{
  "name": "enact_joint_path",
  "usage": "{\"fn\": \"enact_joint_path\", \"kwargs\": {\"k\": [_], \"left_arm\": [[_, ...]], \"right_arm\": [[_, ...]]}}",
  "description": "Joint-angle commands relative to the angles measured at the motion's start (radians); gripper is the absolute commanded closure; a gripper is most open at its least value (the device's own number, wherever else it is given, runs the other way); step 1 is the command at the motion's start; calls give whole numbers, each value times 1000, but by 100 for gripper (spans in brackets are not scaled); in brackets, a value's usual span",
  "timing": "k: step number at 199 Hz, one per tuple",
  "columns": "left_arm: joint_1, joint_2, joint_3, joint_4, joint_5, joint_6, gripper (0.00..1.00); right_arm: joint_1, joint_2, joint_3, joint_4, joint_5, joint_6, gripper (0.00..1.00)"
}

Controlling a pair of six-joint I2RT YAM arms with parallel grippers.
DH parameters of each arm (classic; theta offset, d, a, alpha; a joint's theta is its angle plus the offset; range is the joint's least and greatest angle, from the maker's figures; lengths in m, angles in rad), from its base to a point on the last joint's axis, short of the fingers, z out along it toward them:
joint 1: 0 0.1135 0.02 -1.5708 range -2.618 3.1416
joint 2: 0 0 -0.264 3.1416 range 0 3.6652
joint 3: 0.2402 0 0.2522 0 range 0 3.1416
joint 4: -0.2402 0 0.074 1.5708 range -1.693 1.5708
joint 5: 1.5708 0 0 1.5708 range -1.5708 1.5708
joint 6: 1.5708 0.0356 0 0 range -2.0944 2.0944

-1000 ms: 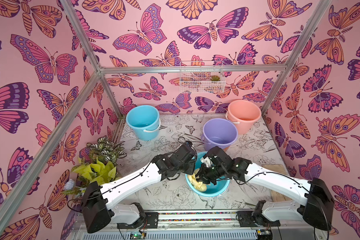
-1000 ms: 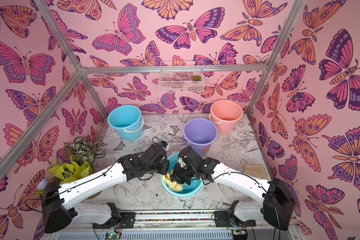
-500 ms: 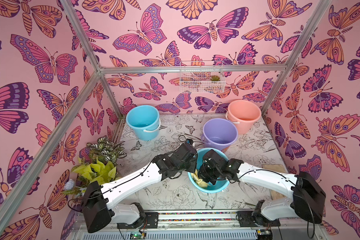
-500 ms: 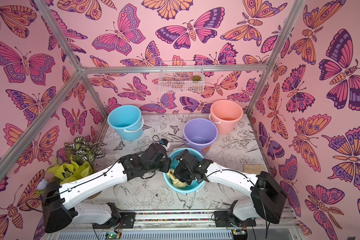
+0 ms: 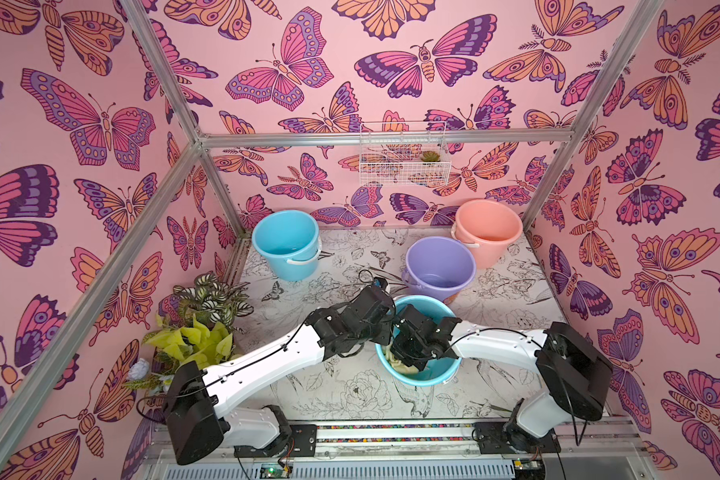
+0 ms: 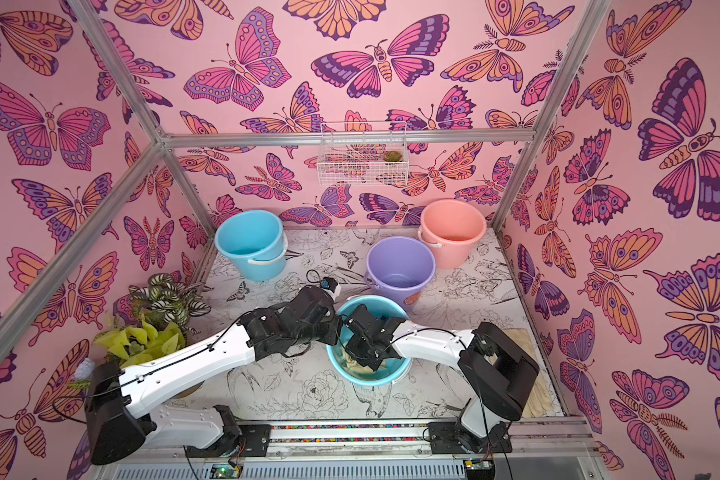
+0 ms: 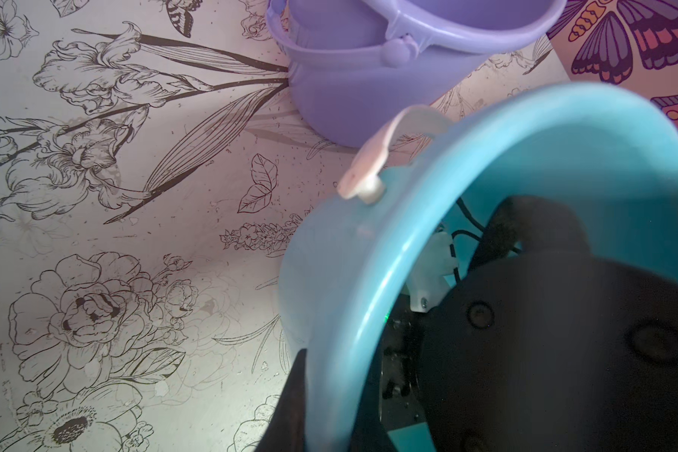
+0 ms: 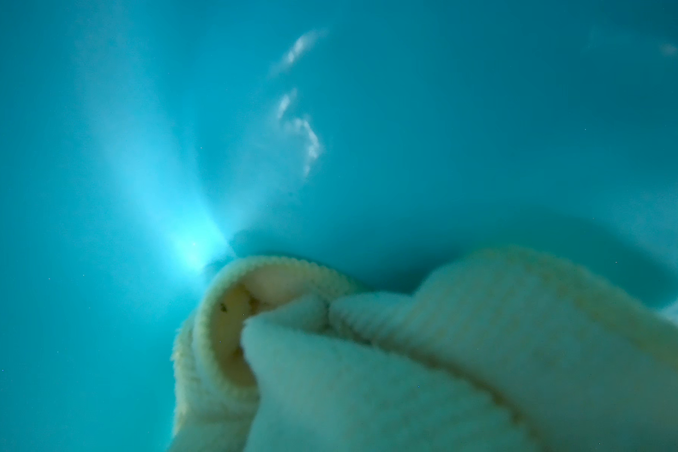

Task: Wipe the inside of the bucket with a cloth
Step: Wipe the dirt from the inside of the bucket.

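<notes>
Pinching the cloth point(image 8: 408, 352) inside the near sky-blue bucket point(image 5: 433, 376) with our right end effector point(image 5: 404, 359) — left end effector point(image 7: 321, 391) clamped on that bucket's rim — we judge the lavender bucket point(image 5: 439, 270), upright just beyond its far rim, sits nearer our right arm.

Floral tabletop point(image 5: 350, 399) carries near blue bucket point(image 5: 437, 371), far blue bucket point(image 5: 285, 266), lavender bucket point(image 5: 439, 266), pink bucket point(image 5: 489, 232).

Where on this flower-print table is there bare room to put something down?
Free: the strip between the far sky-blue plastic bucket and the lavender plastic bucket, and the stretch between the near sky-blue plastic bucket and the front rail. Crowded: the middle, where both arms meet at that near bucket holding the pale-yellow cloth.
</notes>
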Motion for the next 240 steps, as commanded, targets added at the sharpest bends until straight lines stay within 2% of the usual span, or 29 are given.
{"fn": "enact_joint_path", "kwargs": {"k": [1,45,73,118,174,197,240], "left_arm": [[-8,-5,10,-51,47,22,100],[-3,5,15,-50,57,26,100],[2,7,15,-47,63,28,100],[7,8,16,-47,70,32,100],[8,8,16,-47,81,36,100],[8,4,16,-48,85,38,100],[10,5,16,-47,98,42,100]], "right_arm": [[-13,-71,0,-58,117,-20,100],[-6,-259,-12,-125,163,-61,100],[3,-359,5,-148,194,-133,100],[10,-457,69,-194,232,-341,100],[10,-500,38,-68,166,-759,100],[10,-507,28,-28,106,-983,100],[10,-536,15,-31,116,-1439,100]]}}
